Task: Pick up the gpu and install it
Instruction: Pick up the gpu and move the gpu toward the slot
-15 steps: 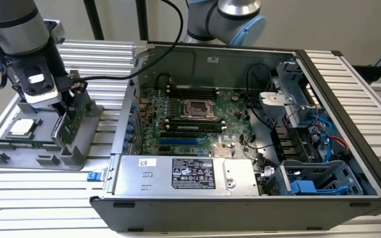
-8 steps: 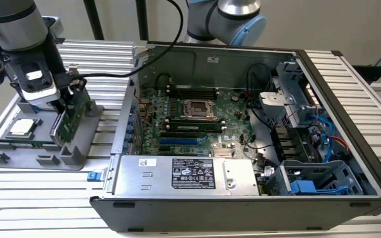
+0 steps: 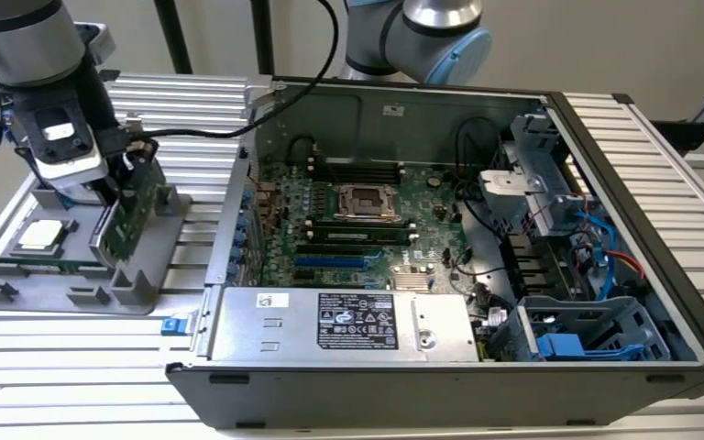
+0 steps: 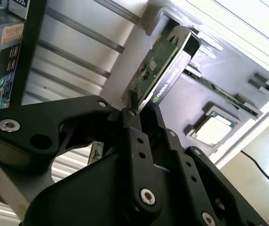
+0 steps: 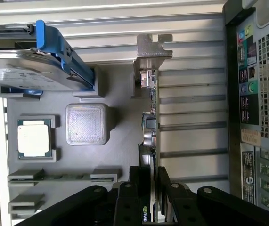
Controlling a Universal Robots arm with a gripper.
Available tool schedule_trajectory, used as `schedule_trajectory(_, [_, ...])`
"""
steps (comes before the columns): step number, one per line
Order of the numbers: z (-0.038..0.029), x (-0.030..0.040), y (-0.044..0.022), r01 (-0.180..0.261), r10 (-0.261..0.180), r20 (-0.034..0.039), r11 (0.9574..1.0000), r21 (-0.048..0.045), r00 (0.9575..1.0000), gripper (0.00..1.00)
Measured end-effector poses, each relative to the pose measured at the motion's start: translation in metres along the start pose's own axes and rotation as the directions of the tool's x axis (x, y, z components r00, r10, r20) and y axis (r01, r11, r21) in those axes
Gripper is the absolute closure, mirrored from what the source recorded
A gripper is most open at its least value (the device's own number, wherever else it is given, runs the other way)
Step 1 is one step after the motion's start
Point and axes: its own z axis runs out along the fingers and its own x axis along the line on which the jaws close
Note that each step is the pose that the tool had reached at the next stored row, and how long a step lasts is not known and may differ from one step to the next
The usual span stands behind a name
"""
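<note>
The exterior view looks down from above and a little way off at the desk (image 3: 59, 367). The open computer case (image 3: 425, 399) takes the centre and right of the frame, the grey tray (image 3: 52, 301) the left. Both wrist views sit close behind the end effector (image 5: 152, 176), looking along it at the graphics card (image 5: 154, 117); the first faces squarely, the second slantwise. All three share the tray.

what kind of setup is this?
Looks like a robot PC-assembly test bench, probably a lab: an open PC case on a slatted aluminium table, a grey parts tray beside it, and the gripper shut on the gpu standing in that tray.
</note>
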Motion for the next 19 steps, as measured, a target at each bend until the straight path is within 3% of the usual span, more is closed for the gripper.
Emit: schedule_trajectory(19, [-0.0159,-0.0002,0.0007,0.000,0.000,0.0000,1.0000,0.0000,1.0000,1.00])
